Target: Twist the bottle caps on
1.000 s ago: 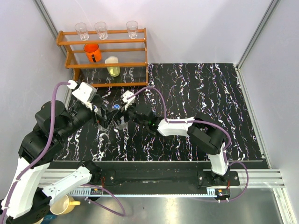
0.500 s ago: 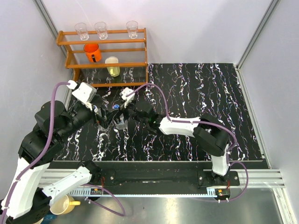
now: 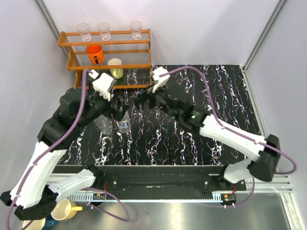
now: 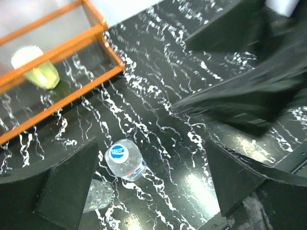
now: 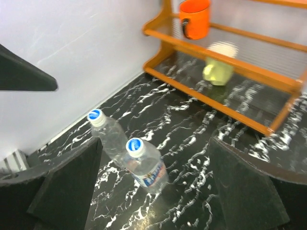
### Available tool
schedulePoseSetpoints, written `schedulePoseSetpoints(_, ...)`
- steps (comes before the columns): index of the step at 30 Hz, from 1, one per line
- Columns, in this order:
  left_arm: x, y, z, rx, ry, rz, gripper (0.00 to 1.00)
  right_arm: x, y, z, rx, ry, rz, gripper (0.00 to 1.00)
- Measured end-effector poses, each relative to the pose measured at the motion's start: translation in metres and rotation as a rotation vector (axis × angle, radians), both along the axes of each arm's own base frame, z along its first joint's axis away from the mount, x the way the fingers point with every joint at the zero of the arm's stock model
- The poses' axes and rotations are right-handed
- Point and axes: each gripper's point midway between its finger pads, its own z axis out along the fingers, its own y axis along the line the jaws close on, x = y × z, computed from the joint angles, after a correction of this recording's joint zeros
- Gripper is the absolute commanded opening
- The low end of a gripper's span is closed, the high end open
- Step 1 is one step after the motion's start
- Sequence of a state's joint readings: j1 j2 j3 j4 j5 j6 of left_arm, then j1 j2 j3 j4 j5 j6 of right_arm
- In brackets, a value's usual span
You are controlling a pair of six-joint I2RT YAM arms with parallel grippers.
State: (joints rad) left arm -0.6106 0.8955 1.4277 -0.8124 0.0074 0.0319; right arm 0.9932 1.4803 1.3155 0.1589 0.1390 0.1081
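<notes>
Labelled bottle [image 5: 146, 168]: clear plastic, standing on the dark marbled bench [image 5: 192, 143], left of centre, out in front of the orange rack [image 5: 168, 38].
Plain bottle [image 5: 108, 136]: clear, no label visible, standing close beside the labelled one on the wall side. I cannot tell if the two touch.
Labelled bottle's cap [image 5: 135, 143]: white with a blue top, sitting on the neck.
Plain bottle's cap [image 5: 95, 115]: same kind, also on its neck. How tight either one is cannot be read.
Left tool [image 4: 151, 148]: fingers apart and empty, hanging above the bottles, with the labelled bottle under the gap in its wrist view.
Right tool [image 5: 154, 141]: fingers apart and empty, raised over the bench, touching neither bottle.
Step, as judged: both caps look seated, so what is left is a final tightening or check.
Handling, as judged: the bottles look light and thin-walled, likely to dent under a hard squeeze, with smooth sides and a tall shape that tips easily. The caps are small and stiff.
Where to hold: clamp the body around its middle with one tool and pinch the cap's rim with the other.
Risk: twisting an unheld bottle would spin or topple it into its neighbour.
</notes>
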Motion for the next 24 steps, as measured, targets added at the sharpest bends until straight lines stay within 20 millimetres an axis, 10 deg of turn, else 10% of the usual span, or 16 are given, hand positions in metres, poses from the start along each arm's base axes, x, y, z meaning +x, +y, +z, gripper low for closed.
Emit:
schedulePoseSetpoints(11,0.091,0.035,-0.045,0.025,0.153,0.199,0.99,0.002,-0.166,0.018,-0.068,0.202,-0.395,1.00)
schedulePoseSetpoints(24,0.104,0.076,-0.061,-0.054,0.124,0.283,0.99,-0.009,-0.230,-0.046,-0.289,0.421,-0.679,1.00)
